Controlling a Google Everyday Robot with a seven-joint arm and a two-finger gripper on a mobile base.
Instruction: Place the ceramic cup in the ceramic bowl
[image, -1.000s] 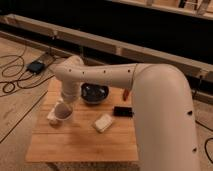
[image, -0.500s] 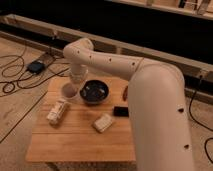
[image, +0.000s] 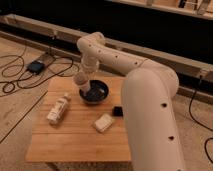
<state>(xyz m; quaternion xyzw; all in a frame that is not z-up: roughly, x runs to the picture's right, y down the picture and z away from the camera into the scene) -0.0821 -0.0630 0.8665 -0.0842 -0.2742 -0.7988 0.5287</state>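
Note:
The pale pinkish ceramic cup (image: 80, 78) is held tilted in my gripper (image: 84, 85), above the left rim of the dark blue-black ceramic bowl (image: 96, 93). The bowl sits on the wooden table (image: 75, 140), at the back middle. The gripper hangs from the white arm (image: 107, 55), which reaches in from the right and bends down over the bowl. The gripper's lower part overlaps the bowl's left side, and the fingers are shut on the cup.
A white bottle with a label (image: 58, 109) lies on its side on the table's left. A white packet (image: 104, 122) and a flat black rectangular thing (image: 118, 111) lie right of centre. Cables and a black box (image: 36, 66) are on the floor to the left.
The gripper has lifted the cup from the table's left side and carried it up and right, to the bowl's left rim. The bottle has come into full view.

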